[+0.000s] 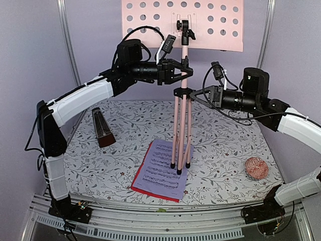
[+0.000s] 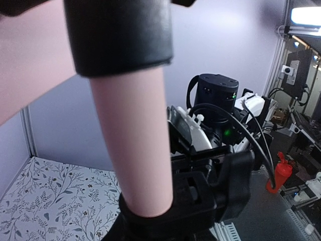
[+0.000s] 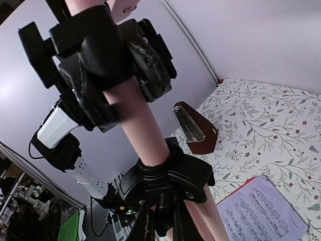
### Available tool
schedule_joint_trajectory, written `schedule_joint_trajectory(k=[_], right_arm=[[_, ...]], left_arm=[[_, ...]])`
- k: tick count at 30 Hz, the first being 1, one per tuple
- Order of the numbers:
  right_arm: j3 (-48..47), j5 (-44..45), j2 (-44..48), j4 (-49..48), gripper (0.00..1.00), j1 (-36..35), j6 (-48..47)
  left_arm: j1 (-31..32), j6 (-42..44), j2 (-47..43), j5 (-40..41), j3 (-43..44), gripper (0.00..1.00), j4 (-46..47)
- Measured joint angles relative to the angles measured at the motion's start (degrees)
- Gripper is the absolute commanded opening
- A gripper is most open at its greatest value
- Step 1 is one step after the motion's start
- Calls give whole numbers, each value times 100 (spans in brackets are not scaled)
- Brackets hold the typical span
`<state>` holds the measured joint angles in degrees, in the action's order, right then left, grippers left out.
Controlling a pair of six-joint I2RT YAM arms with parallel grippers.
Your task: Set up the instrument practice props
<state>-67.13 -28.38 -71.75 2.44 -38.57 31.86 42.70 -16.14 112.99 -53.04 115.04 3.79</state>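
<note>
nearest to the arm bases lie the sheets of printed music, two in all: one lilac paper sheet (image 1: 163, 170) on top of one red paper sheet (image 1: 136, 187), of which only a thin border shows at the left and lower side. the three feet of the one pink tripod music stand (image 1: 181, 130) hang in the air above the lilac sheet. its legs are close together, almost parallel, so i judge that it cannot keep itself upright; this is probably why both arms are at its pole.

to the right, well apart from the sheets, lies one small pink knitted ball (image 1: 256, 168), which seems no part of the setup. to the left and a little farther, one dark brown pyramid metronome (image 1: 103, 129) stands upright on the floral table cloth (image 1: 225, 135), touching nothing else.

higher on the pole, the right gripper (image 1: 192, 94) reaches the black plastic collar (image 1: 183, 92) where the legs join. its fingers meet this collar, but whether they press on it i cannot tell. just above, the left gripper (image 1: 183, 71) is closed narrow around the bare pink pole; the right wrist view shows its black fingers wrapped on both sides. i judge that this upper hold steadies the stand while the collar is worked to spread the legs.

farthest and highest is the one perforated pink desk (image 1: 210, 27), upright on top of the pole, with no sheet on it. the task looks to be at an early step.
</note>
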Motion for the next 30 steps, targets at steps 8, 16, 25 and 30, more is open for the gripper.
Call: schedule_joint_trajectory(k=[8,16,25,30], right_arm=[[-9,251,22,120,0,-59,-940],[-470,824,-46,636,0,-120,-2004],[-1272,1139,-667,811,0,-61,-2203],[-1521,1246,-1012,820,0,114,-1906]], left_arm=[[13,-66,205,2,424,0,-470],[26,-11,214,348,584,0,-577],[-70,772,278,955,1182,0,-1064],[-105,1217,505,1255,1375,0,-929]])
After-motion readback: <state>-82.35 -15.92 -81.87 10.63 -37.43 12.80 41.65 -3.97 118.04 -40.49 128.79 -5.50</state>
